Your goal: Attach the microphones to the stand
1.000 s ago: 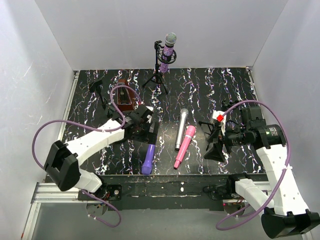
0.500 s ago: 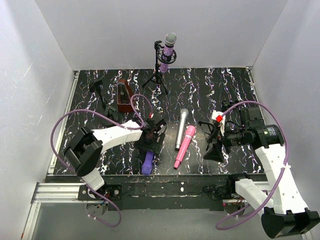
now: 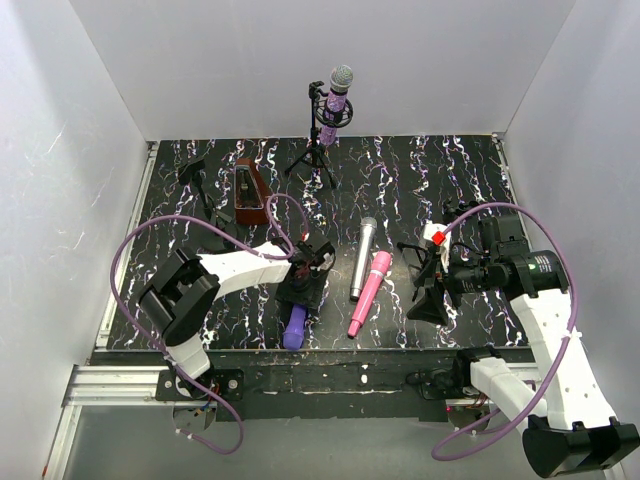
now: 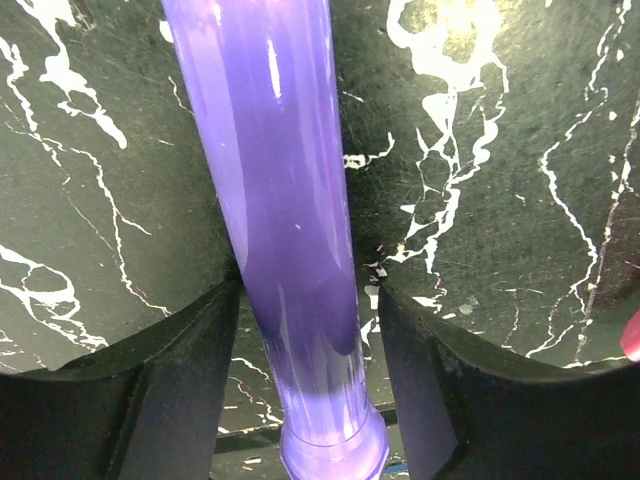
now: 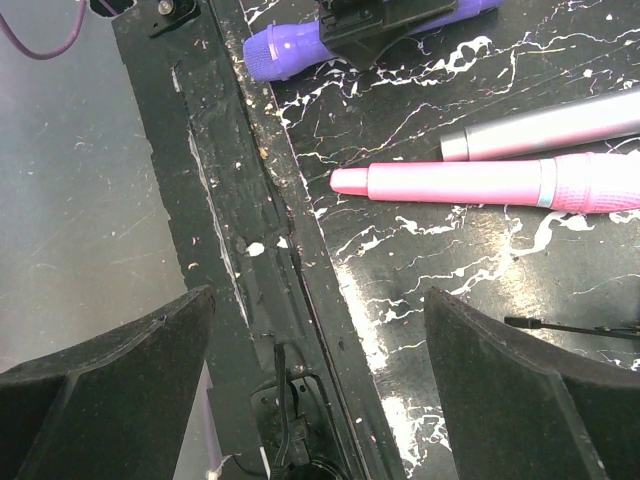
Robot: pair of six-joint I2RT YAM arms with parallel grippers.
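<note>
Four microphones total. One is done: the glittery purple microphone (image 3: 340,95) sits upright in the clip of the stand (image 3: 318,150) at the back of the table (image 3: 450,170). The other three are flat on the table and none has shifted over the last second. The silver-grey microphone (image 3: 362,258) and pink microphone (image 3: 368,292) lie side by side mid-table, close together. The violet microphone (image 3: 295,328) lies left of them, its fat end at the near edge.

The change is all on the left arm. A second ago the left gripper (image 3: 305,285) sat further back by the mic's far end, jaws wide. It has since swung in over the violet mic's shaft and dropped low, and the jaws have been narrowing.

In the wrist view the left gripper (image 4: 310,380) straddles the violet shaft. One finger (image 4: 160,390) looks to be against it. At the other finger (image 4: 450,370) a sliver of table still shows. So it is around the mic and closing, not clamped yet as far as I can see. The mic is still on the table, not lifted.

The right gripper (image 3: 430,290) hasn't budged. It hangs over the near right part of the table with jaws spread wide and nothing between them, the pink mic well off its fingers.

My read is that the pick of the second mic is under way. The grasp isn't finished, and the lift and carry to the stand are still to come.
</note>
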